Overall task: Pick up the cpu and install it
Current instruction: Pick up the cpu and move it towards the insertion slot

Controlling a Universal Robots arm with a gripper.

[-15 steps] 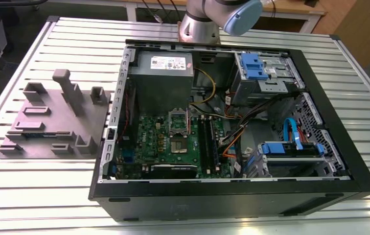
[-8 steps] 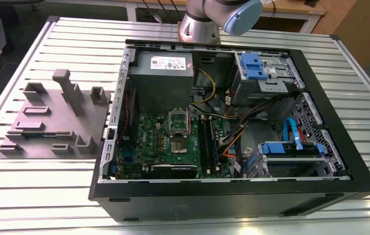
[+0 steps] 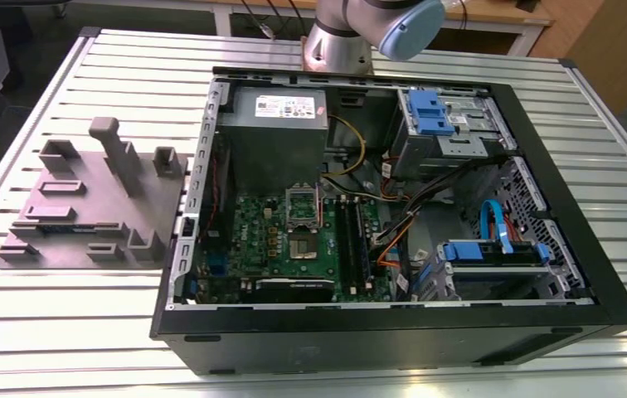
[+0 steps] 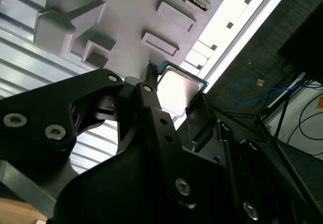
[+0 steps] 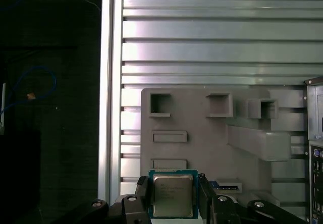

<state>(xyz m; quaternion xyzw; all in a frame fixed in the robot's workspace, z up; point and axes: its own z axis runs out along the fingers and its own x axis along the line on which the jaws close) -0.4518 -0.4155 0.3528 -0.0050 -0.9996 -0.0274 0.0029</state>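
The cpu (image 5: 173,194) sits pinched in the hand (image 5: 172,181), a black finger (image 5: 143,191) tight on each of two opposite edges and its green border peeking out past the silver top. The second wrist view shows the same clamp. It hangs well above the grey fixture block (image 5: 202,128), nothing touching its free edges. Bare slatted counter (image 5: 202,32) rings the block, and the counter's side rail (image 5: 108,82) gives way to dark floor. In the exterior view the block lies at nine o'clock from the open computer case (image 3: 402,336). Inside, the motherboard socket (image 3: 303,220) has memory sticks (image 3: 349,236) close at three o'clock and the grey metal box (image 3: 274,124) at twelve.
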